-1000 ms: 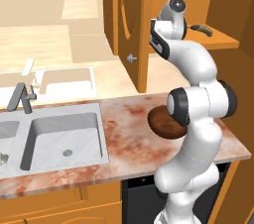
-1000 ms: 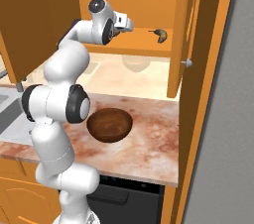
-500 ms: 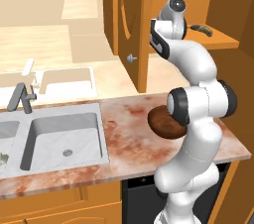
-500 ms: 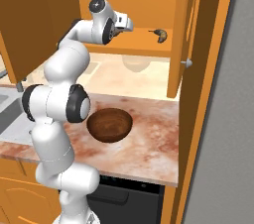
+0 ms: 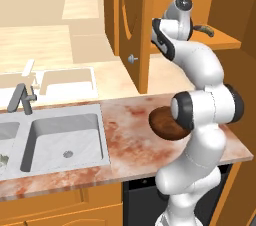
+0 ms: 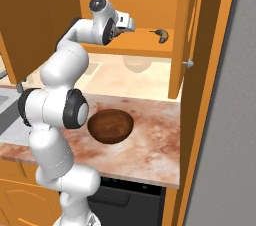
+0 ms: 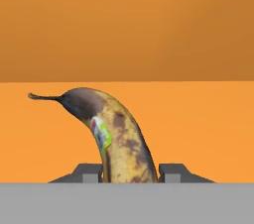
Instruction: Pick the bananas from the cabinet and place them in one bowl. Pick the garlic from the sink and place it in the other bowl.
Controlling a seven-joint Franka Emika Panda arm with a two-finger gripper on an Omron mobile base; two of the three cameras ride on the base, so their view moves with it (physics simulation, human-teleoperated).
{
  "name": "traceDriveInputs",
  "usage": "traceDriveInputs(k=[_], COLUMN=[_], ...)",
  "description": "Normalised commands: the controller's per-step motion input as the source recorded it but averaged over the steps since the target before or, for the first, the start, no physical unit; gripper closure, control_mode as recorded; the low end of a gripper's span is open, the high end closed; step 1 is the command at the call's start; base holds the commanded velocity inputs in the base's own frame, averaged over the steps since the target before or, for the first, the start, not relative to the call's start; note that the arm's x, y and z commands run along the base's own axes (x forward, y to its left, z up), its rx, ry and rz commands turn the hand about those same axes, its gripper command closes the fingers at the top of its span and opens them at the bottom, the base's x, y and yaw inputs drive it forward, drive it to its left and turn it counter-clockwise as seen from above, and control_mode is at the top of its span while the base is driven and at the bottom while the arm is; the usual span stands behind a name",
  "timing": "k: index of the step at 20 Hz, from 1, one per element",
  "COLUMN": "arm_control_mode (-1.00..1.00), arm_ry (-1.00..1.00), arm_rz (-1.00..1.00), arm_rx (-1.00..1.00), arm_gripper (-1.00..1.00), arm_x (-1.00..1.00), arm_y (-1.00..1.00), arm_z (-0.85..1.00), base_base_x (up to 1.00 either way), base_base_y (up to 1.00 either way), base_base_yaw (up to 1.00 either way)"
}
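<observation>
The bananas [image 7: 119, 139], a single brown-spotted fruit with a small sticker, lie on the orange shelf of the open cabinet [image 6: 140, 45]. My gripper [image 7: 130, 173] is shut on their near end, with a dark fingertip [image 7: 89, 172] pressed to each side and the stem pointing away. From the base the bananas [image 6: 161, 35] [image 5: 205, 30] look small, just beyond my raised hand. A dark brown bowl [image 6: 111, 126] [image 5: 165, 122] sits on the counter below. The steel sink [image 5: 65, 137] is at the left, and a small pale lump, the garlic [image 5: 2, 160], lies in its far-left basin.
The cabinet door [image 5: 127, 20] stands open to the left of my arm, its silver knob [image 5: 132, 59] facing out. The other door [image 6: 182, 30] hangs at the right. A pale reflection of the bowl [image 6: 137, 64] shows in the wall at the back of the marbled counter [image 6: 150, 145]. The faucet [image 5: 22, 95] stands behind the sink.
The jaws have closed on the bananas. The arm has shifted a little; base and bananas keep their places in both base views.
</observation>
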Motion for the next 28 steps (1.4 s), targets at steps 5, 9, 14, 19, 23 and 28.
traceDriveInputs(k=[5, 9, 14, 19, 23, 28], arm_control_mode=[-1.00, -1.00, -1.00, -1.00, -1.00, -1.00], arm_ry=[-0.01, 0.00, 0.00, 0.00, 0.03, 0.02], arm_rz=[0.00, 0.00, 0.00, 0.00, 0.00, 0.00], arm_rx=[0.00, 0.00, 0.00, 0.00, 0.00, 0.00], arm_gripper=[1.00, 1.00, 1.00, 1.00, 1.00, 1.00], arm_x=[-0.47, -0.59, -0.61, -0.66, -0.68, -0.55], arm_y=[-0.03, -0.03, 0.00, 0.00, 0.00, 0.00], arm_z=[0.00, -0.06, -0.01, 0.00, 0.00, 0.00], base_base_x=[0.00, 0.00, 0.00, 0.00, 0.00, 0.00], base_base_y=[0.00, 0.00, 0.00, 0.00, 0.00, 0.00], base_base_yaw=[0.00, 0.00, 0.00, 0.00, 0.00, 0.00])
